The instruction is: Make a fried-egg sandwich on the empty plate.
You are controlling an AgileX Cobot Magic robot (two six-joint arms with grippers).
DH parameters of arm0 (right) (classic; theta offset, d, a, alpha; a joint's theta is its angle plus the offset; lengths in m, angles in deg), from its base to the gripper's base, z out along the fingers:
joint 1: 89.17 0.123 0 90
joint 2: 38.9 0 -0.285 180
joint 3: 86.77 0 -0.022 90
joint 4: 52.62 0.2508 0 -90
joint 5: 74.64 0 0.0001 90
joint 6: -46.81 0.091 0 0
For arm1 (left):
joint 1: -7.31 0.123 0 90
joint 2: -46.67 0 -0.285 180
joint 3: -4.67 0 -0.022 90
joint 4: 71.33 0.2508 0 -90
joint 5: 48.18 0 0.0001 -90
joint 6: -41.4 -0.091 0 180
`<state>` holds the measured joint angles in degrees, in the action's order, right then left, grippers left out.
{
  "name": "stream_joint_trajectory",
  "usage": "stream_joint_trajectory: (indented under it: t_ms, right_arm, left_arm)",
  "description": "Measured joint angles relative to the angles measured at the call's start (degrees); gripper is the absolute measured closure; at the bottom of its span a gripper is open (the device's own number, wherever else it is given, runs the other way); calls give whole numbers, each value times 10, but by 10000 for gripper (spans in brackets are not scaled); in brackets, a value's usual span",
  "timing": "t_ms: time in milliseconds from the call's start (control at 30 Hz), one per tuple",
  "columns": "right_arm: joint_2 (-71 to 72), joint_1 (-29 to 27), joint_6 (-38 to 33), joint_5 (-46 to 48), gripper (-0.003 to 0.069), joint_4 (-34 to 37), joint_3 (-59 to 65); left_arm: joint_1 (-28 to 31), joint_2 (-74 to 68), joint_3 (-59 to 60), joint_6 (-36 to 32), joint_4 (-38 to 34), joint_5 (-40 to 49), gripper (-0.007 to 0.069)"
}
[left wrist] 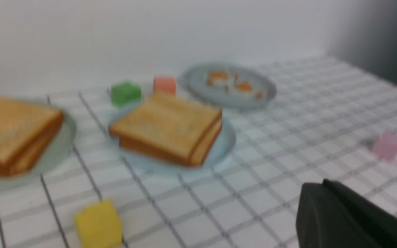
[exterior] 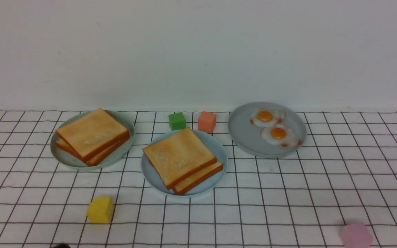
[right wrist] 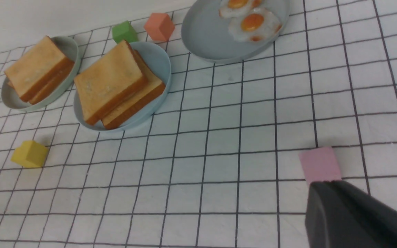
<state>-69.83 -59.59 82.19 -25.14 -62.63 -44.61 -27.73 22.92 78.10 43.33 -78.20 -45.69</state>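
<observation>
Two golden toast slices point(exterior: 181, 158) lie stacked, slightly offset, on the light sky-blue plate point(exterior: 220, 148) at the table's middle. No egg shows between them. The same stack point(right wrist: 115, 82) and plate point(right wrist: 159, 58) appear in the right wrist view, and blurred in the left wrist view as toast point(left wrist: 167, 127) on the plate point(left wrist: 226, 144). My left gripper point(left wrist: 314, 187) is shut and holds nothing, well short of the plate. My right gripper point(right wrist: 322, 186) is shut too, its tips just before a pink cube point(right wrist: 319, 165). Neither gripper shows clearly in the front view.
A grey-green plate point(exterior: 59, 155) at left carries a pile of toast point(exterior: 91, 137). Another grey-green plate point(exterior: 246, 134) at right holds two fried eggs point(exterior: 265, 117) point(exterior: 279, 134). Green point(exterior: 177, 121), salmon point(exterior: 207, 121), yellow point(exterior: 100, 210) and pink point(exterior: 355, 235) cubes stand around.
</observation>
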Motion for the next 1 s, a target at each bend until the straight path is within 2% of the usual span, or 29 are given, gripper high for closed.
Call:
stream_joint_trajectory:
  t_ms: [200,367,467,667,833,1000]
  right_arm:
    - [1,0,2,14,655,2,0]
    - [5,-3,3,14,652,2,11]
    - [16,-24,3,13,652,2,29]
    - [93,-133,-7,-44,649,-59,118]
    - [179,-223,-8,-158,648,-102,235]
    - [213,-255,-31,-212,646,-103,306]
  left_arm:
    - [0,0,3,0,0,102,638]
    - [0,0,3,0,0,138,638]
    - [0,0,3,0,0,150,638]
    - [0,0,3,0,0,156,638]
    - [0,0,3,0,0,157,637]
    - [0,0,3,0,0,157,636]
